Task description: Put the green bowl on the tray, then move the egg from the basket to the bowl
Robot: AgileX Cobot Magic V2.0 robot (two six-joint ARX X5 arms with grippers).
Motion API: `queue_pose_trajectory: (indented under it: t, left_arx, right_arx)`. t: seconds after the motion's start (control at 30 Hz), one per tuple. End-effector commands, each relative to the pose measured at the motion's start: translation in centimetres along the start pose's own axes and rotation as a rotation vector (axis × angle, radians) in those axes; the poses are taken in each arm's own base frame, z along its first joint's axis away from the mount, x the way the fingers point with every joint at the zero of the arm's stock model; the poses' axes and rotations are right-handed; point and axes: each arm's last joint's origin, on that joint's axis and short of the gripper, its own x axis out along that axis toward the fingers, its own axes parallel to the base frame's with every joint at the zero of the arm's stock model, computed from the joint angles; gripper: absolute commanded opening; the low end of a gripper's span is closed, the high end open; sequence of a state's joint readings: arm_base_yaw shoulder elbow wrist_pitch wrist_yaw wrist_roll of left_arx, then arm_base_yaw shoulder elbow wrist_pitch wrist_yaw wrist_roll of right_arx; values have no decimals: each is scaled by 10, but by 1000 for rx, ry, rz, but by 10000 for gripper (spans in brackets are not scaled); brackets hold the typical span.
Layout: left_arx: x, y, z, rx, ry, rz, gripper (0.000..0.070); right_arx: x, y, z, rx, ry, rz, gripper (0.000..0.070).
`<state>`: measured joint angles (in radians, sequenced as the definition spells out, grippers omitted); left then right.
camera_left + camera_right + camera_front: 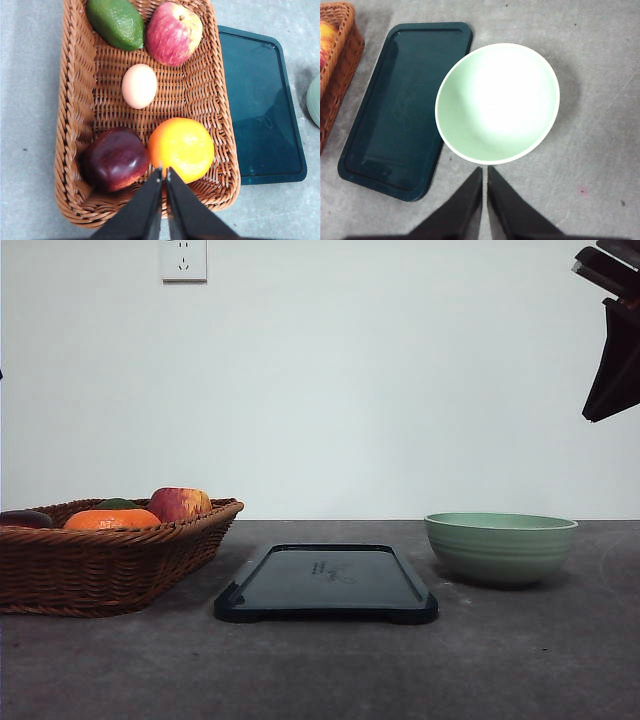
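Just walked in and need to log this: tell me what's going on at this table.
Nothing is being handled yet. The green bowl sits empty on the table beside the tray, not on it. The egg lies in the basket among an apple, orange and other fruit. The left gripper hangs shut above the basket, the right gripper shut above the bowl.

No readable text from any of my cameras. Closest thing: faint scratchy marks on the tray [330, 580] surface, near its middle. They show in the front view, and as pale scribbles in both wrist views, but they're too small and smeared to tell whether they're letters or just scuffs. Wall outlet [183, 259] above the bench: slot holes, no lettering I can make out. No labels, brands or numbers legible elsewhere.
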<state>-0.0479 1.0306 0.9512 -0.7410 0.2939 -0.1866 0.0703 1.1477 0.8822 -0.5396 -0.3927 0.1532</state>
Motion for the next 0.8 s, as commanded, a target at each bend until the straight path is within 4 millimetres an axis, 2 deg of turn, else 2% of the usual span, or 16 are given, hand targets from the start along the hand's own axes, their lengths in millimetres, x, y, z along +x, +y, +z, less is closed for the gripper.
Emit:
queue_pose_trajectory:
  t: [0.0, 0.1, 0.17, 0.43, 0.6, 0.77]
  left_arx:
    - [-3, -2, 6, 28, -23, -10, 100]
    - [-3, -2, 7, 28, -24, -9, 274]
    - [-3, -2, 7, 28, -25, -9, 323]
    - [-3, -2, 7, 28, -26, -10, 316]
    - [-3, -3, 8, 31, -44, -13, 309]
    - [-3, -3, 8, 31, -44, -13, 309]
  right_arx:
    - [0, 1, 5, -16, -5, 4, 110]
    - [0, 1, 3, -9, 9, 2, 271]
    - [0, 1, 2, -4, 23, 0, 317]
    - [-2, 2, 8, 49, 63, -20, 327]
    - [1, 2, 27, 58, 113, -84, 327]
    - [16, -4, 49, 41, 181, -158, 327]
